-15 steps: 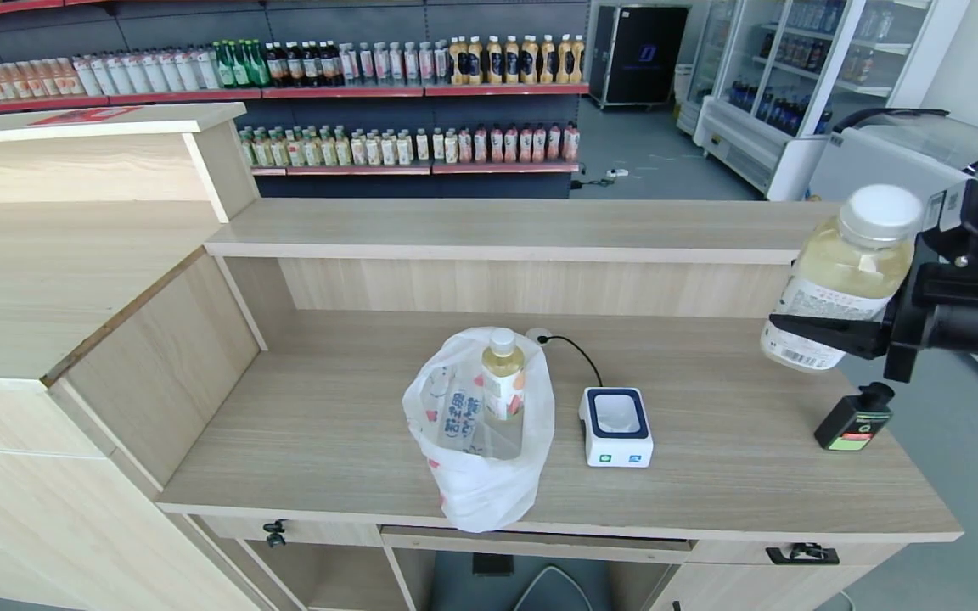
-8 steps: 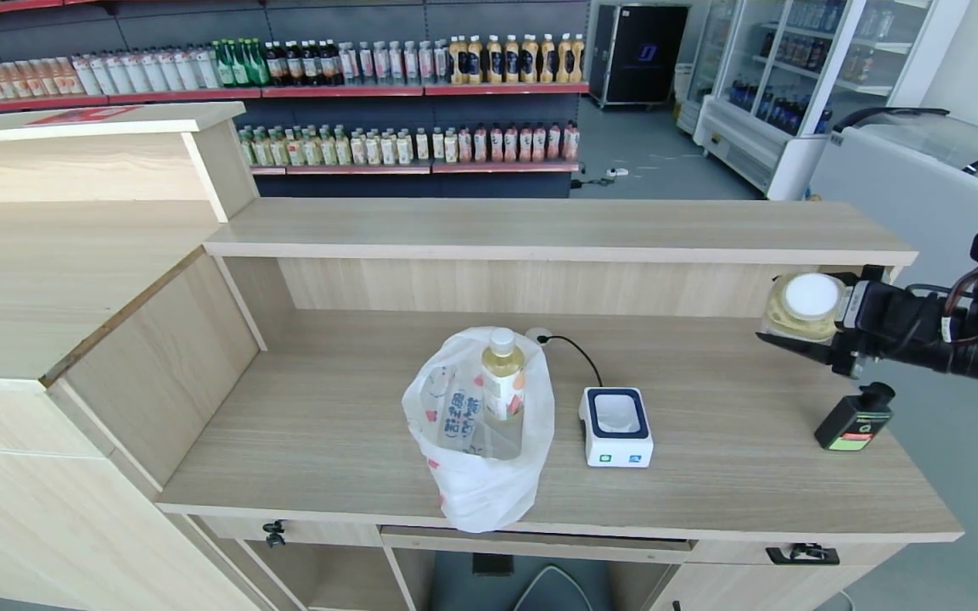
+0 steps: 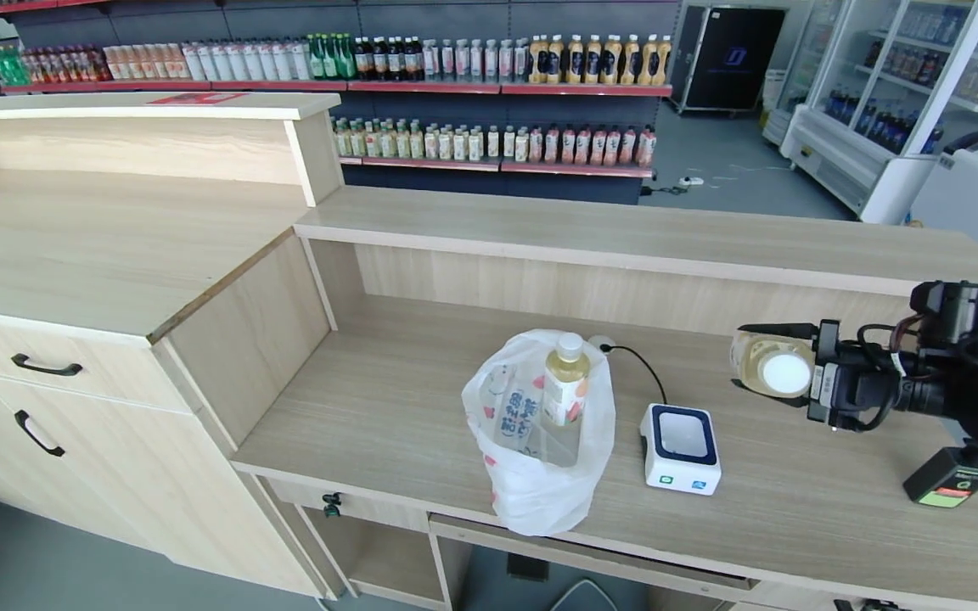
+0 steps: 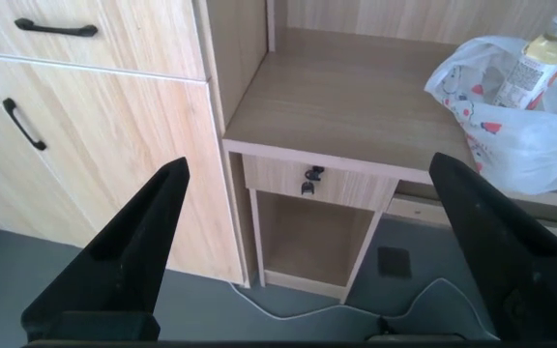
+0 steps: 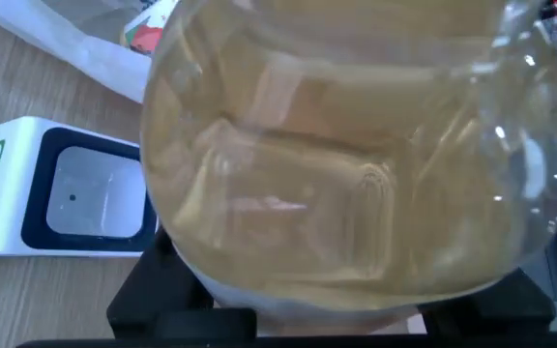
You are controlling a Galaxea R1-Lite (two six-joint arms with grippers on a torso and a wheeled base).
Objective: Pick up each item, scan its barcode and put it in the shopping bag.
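Two pincers are at work here, and only one carries any risk. Far left, the left pincer [image 4: 307,261] hangs spread wide and empty higher than the front lip of the table [image 3: 421,407], facing the drawers [image 4: 85,106]. It has free air around it, and a lift would only take it further from that lip. On the table the shopping bag [image 3: 540,458] slumps close to the front edge with a bagged bottle [image 3: 564,386] upright inside. That bottle takes up part of the mouth, so I judge a second one dropped in off-centre could snag the soft rim or topple the bag forward. Just right of the bag sits the scanner [image 3: 681,437], its cable [image 3: 637,369] trailing back towards the raised ledge [image 3: 625,229]. Open tabletop lies between the scanner and the right pincer [image 3: 752,356], which is clamped on the pale bottle [image 3: 782,373], held on its side in the air above the table's right part. A smooth round body gripped this way could roll or slip, and I cannot tell whether the barcode faces down. The black bottle [image 3: 947,475] stands near the right edge, under the arm, where a low swing could knock it off.
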